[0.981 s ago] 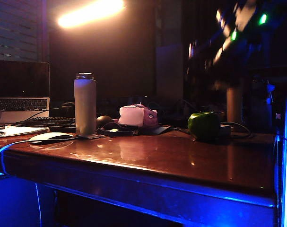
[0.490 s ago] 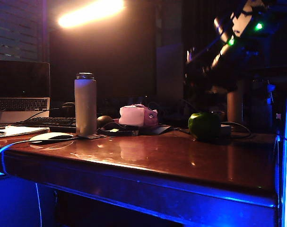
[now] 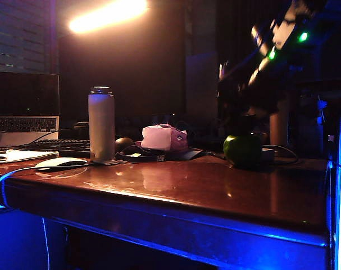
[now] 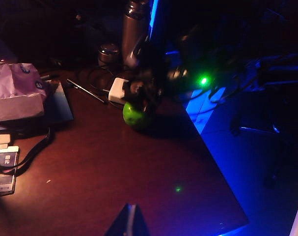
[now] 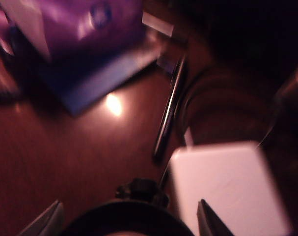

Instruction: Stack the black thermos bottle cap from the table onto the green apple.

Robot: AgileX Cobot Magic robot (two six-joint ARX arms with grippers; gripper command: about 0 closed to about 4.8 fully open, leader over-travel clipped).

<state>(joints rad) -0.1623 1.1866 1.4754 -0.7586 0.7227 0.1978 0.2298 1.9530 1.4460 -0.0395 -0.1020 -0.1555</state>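
Note:
The green apple sits on the table near its far right side, and also shows in the left wrist view. My right gripper hangs just above the apple, shut on the black thermos bottle cap, whose dark rounded body fills the space between the two fingers. Whether the cap touches the apple I cannot tell. My left gripper hovers over the near part of the table, well short of the apple, its fingers pressed together with nothing in them.
A white charger block and a dark pen lie beside the apple. A pink-white lump, a tall pale grey bottle, a mouse and a laptop stand to the left. The blue-lit table edge runs well in front of the apple.
The right arm has come down and slightly left with the cap, ending just above the apple. The apple and the other things have stayed put.

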